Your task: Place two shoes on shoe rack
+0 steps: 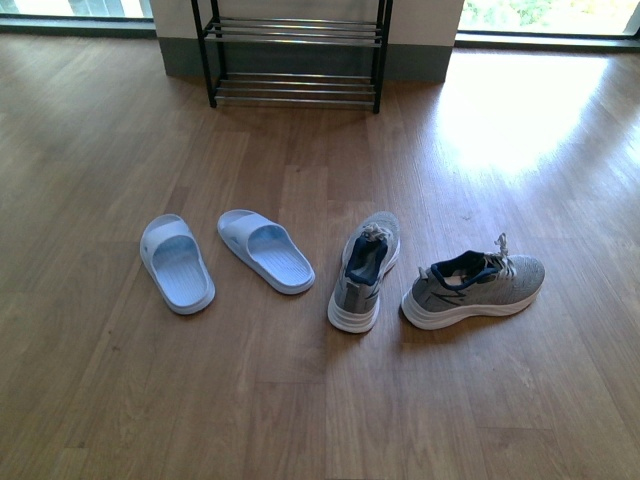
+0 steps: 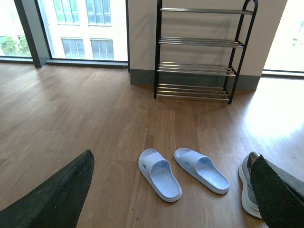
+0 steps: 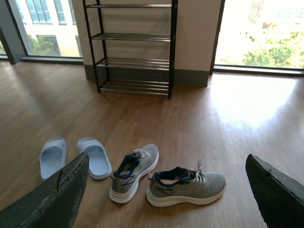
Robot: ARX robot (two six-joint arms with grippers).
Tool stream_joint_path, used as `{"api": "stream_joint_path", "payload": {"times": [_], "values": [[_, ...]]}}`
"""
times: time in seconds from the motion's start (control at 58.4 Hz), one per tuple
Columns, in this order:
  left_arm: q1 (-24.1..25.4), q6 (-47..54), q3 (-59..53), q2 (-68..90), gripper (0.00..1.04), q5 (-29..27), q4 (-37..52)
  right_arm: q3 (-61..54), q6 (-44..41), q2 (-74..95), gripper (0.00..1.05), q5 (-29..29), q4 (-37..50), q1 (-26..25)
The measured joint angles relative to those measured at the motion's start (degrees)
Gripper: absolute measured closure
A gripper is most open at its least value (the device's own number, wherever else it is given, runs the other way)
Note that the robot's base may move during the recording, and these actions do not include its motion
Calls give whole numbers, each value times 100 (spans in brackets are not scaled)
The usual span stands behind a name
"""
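Observation:
Two grey sneakers stand on the wood floor: one toe-away, the other lying across to its right; both show in the right wrist view. Two pale blue slides lie to their left, also in the left wrist view. The shoe rack stands empty against the far wall, also in both wrist views. My left gripper is open back from the slides, pointing level ahead. My right gripper is open back from the sneakers, pointing level ahead. Neither arm shows in the front view.
Large windows flank the wall panel behind the rack. A bright sun patch lies on the floor at right. Wood floor runs between the shoes and the rack.

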Motion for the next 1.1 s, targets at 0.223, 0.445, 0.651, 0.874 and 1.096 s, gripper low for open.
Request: {"api": "stream_joint_path", "payload": {"times": [0.223, 0.445, 0.651, 0.874, 1.096], "values": [[0, 0, 0, 0, 9, 0, 0, 0, 2, 0, 9, 0, 0, 0], [0, 0, 0, 0, 9, 0, 0, 0, 2, 0, 9, 0, 0, 0], [0, 0, 0, 0, 9, 0, 0, 0, 2, 0, 9, 0, 0, 0], [0, 0, 0, 0, 9, 0, 0, 0, 0, 0, 9, 0, 0, 0], [0, 0, 0, 0, 9, 0, 0, 0, 2, 0, 9, 0, 0, 0]]}}
